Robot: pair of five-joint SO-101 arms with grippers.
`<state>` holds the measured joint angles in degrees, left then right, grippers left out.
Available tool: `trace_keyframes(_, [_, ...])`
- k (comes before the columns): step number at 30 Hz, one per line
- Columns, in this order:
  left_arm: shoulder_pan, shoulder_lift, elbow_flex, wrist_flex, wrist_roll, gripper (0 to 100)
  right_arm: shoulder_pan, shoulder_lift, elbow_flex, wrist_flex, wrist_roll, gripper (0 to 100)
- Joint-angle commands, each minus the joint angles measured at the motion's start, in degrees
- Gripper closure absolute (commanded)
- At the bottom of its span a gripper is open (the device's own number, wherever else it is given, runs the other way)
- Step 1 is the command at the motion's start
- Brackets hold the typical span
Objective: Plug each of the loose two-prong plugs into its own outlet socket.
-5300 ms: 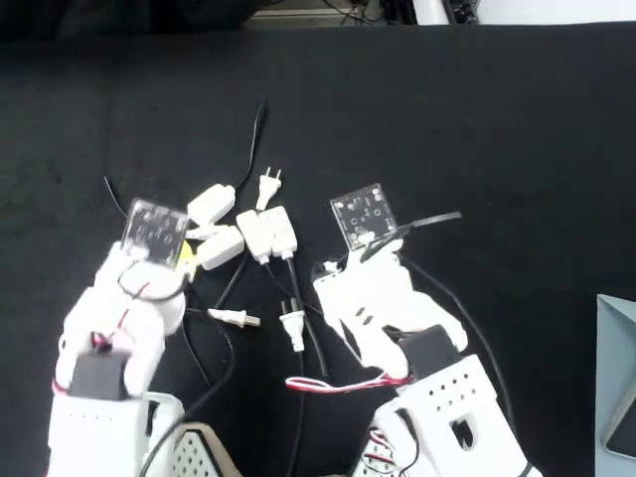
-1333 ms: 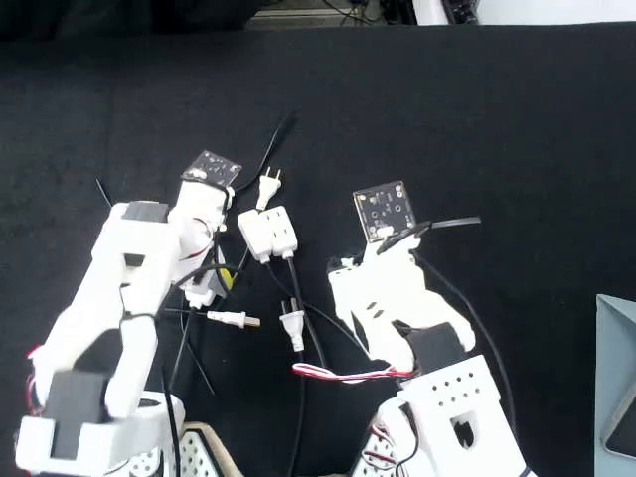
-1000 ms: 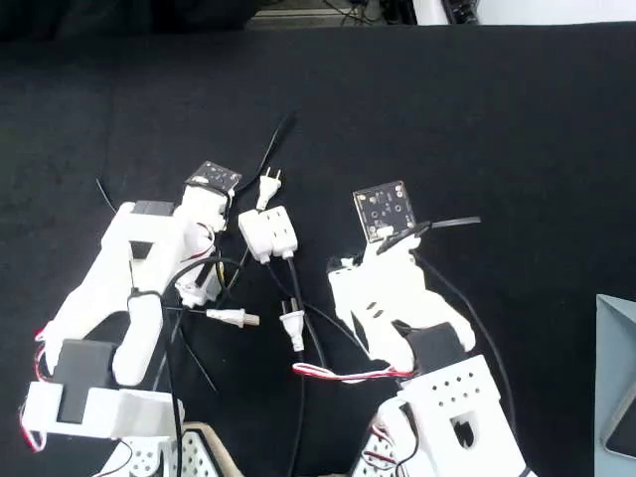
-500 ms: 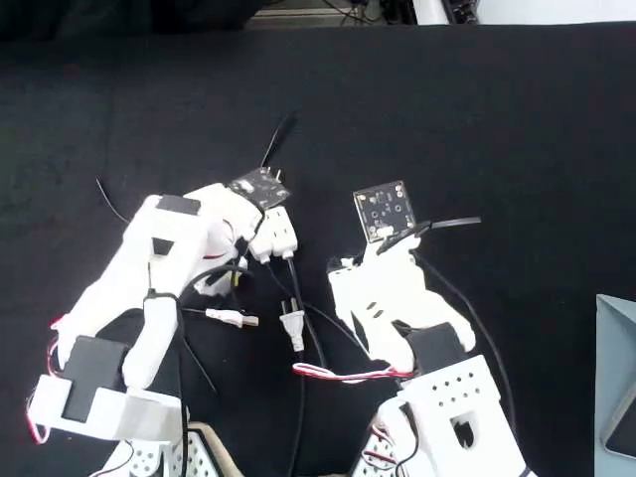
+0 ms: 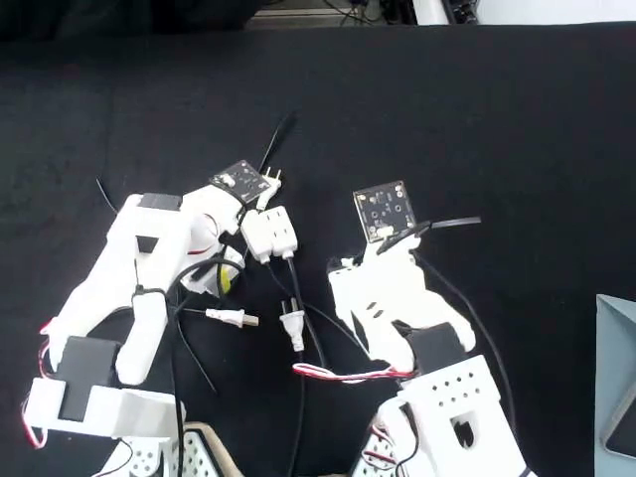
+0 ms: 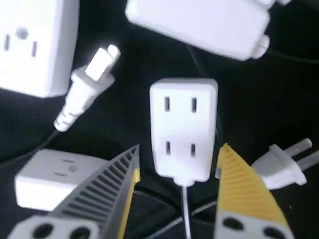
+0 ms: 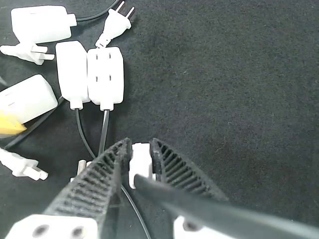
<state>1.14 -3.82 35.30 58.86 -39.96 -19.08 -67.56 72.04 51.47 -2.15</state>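
Straddling the cord end of the two-socket outlet block (image 6: 184, 119) at frame centre, the left gripper (image 6: 179, 148), fingers apart, aligns with its long axis.

The table (image 5: 517, 129) lies under a black cloth (image 7: 239, 74), matte and faintly fuzzy, stretching from side to side; the light on it is flat and even, with hardly a shadow; past the far edge runs a pale strip (image 5: 298, 14), floor or bench, I cannot tell which; dark cables (image 5: 350, 10) lie across it, and something white (image 5: 556, 10) sits at the far right; a grey-blue object (image 5: 616, 368) juts in at the near right edge.
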Motion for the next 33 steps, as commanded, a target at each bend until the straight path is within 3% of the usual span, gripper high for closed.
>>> trace_keyframes(1, [-1.7,-6.3,-3.8,5.5,-0.4,75,0.4,0.2,-1.6,-1.1,0.1,98.5])
trace_keyframes(8, [-7.9,-23.8,-2.2,11.3,0.5,75,-1.8,1.9,-7.4,-1.1,2.6,98.5])
trace_keyframes(11, [-8.4,-26.9,2.4,10.1,2.9,75,-4.7,7.1,-10.8,-1.1,2.3,98.5])
trace_keyframes(18, [-8.3,-25.7,14.2,-5.4,5.5,75,-6.2,21.5,-16.0,-1.1,-0.8,98.5])
trace_keyframes(33, [-1.3,-22.2,13.3,-6.2,8.5,75,-6.2,23.2,-15.8,-1.2,-0.8,98.5])
